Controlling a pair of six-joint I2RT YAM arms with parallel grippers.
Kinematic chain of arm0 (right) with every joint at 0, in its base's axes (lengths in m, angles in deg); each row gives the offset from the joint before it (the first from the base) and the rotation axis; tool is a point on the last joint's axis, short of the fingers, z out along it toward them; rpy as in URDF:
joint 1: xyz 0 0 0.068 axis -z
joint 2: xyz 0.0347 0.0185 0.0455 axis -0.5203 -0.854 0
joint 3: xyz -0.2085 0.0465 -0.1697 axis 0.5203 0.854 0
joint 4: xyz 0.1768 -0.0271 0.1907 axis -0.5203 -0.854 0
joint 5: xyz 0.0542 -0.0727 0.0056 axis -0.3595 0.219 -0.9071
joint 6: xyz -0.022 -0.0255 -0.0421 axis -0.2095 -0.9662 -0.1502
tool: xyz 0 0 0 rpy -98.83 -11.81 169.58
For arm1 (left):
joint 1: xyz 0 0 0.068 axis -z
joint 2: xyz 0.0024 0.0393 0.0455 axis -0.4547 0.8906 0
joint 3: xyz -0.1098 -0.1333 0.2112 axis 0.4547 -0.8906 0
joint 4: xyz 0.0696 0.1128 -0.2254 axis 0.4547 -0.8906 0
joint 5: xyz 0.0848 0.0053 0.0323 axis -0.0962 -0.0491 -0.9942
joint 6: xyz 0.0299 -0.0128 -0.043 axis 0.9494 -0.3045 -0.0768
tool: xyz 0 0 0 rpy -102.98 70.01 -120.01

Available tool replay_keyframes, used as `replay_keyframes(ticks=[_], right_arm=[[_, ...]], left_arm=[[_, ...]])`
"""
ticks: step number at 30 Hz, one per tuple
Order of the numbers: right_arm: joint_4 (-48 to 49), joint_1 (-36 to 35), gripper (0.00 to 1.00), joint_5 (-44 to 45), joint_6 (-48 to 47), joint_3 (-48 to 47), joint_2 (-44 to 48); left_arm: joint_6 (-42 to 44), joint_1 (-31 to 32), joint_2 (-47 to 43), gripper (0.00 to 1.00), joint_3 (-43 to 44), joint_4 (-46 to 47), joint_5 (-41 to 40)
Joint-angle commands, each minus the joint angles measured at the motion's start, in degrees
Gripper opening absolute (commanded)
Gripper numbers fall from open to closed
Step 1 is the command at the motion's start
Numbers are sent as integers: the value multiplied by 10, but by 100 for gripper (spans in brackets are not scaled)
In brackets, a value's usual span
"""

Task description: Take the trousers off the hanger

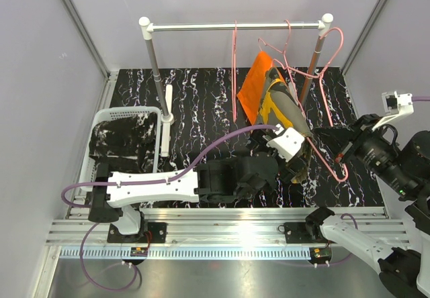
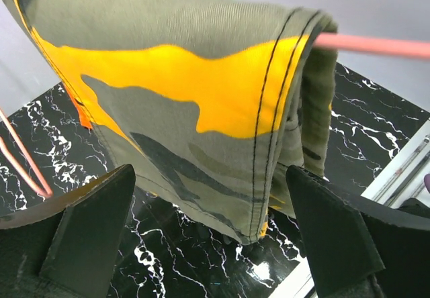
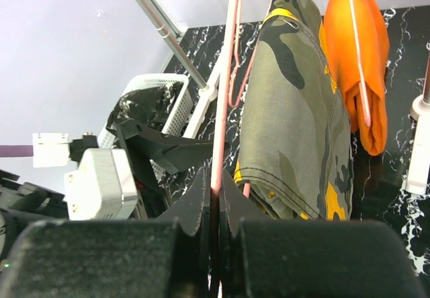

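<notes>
1. Black marbled worktop (image 1: pixel 201 110) below; the camouflage trousers (image 2: pixel 201 110) hang folded over the pink hanger (image 3: pixel 220 130).
2. Right hand (image 3: pixel 213 201) pinches the hanger wire tight.
3. Left hand (image 2: pixel 209 197) gapes wide, with the trousers' drooping fold dead ahead between its fingers. It looks the nearer hand for the pull.

Place: a robot test cell in a lab.
Walls: plain pale panels (image 1: pixel 47 110) in aluminium profiles (image 1: pixel 79 26).
Worktop: black marble-patterned worktop (image 1: pixel 201 103), with a slotted metal rail (image 1: pixel 228 225) along the near edge.
Fittings: clothes rail (image 1: pixel 201 26) at the far side, white basket (image 1: pixel 127 110) on the left, purple cable (image 1: pixel 235 131).
</notes>
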Motion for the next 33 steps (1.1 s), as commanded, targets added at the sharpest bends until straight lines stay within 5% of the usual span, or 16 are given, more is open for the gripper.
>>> replay_keyframes(ticks=[1, 20, 25, 30, 33], right_arm=[[153, 2, 0, -4, 1, -46, 10], [156, 2, 0, -56, 29, -36, 27], [154, 2, 0, -62, 28, -29, 32], [162, 2, 0, -71, 22, 0, 38], [162, 2, 0, -81, 22, 7, 37]], left_arm=[[-4, -2, -6, 99, 5, 46, 7], [28, -13, 33, 97, 62, 79, -30], [50, -14, 27, 80, 64, 104, -35], [58, -14, 17, 44, 71, 113, -22], [66, -14, 16, 36, 78, 116, -23]])
